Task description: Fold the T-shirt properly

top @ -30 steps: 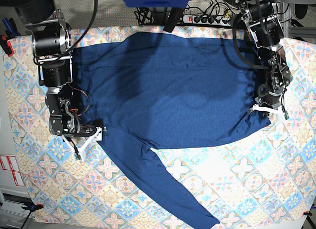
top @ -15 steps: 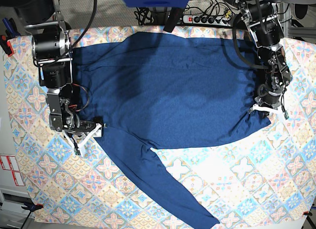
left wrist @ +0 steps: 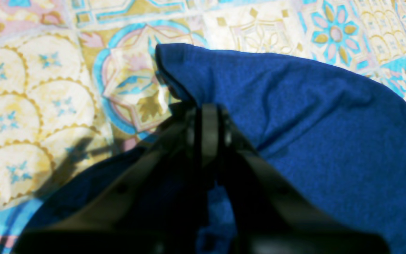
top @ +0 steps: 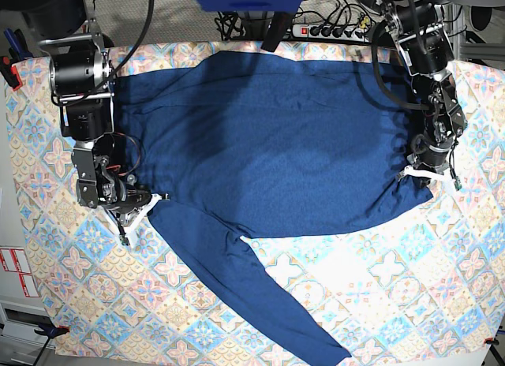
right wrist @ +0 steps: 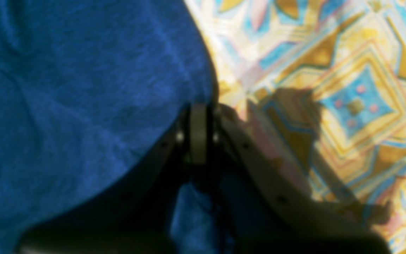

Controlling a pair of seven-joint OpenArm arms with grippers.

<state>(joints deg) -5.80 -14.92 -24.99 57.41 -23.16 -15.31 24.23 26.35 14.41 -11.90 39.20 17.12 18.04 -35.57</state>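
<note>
The dark navy T-shirt [top: 276,137] lies spread flat on the patterned tablecloth [top: 379,279], with one long sleeve [top: 268,303] trailing toward the front edge. My right gripper [top: 146,208] is at the shirt's left edge where the sleeve starts. In the right wrist view it [right wrist: 199,113] is shut on the shirt's edge [right wrist: 65,88]. My left gripper [top: 426,175] is at the shirt's right lower corner. In the left wrist view it [left wrist: 206,113] is shut on a raised fold of the shirt [left wrist: 312,123].
A power strip with cables [top: 331,28] lies behind the table's back edge. A red clamp [top: 8,66] sits at the far left edge. Both arm bases stand at the table's back corners.
My right gripper has moved in toward the shirt's left edge and closed on it. The left arm and the rest of the shirt have not moved.
</note>
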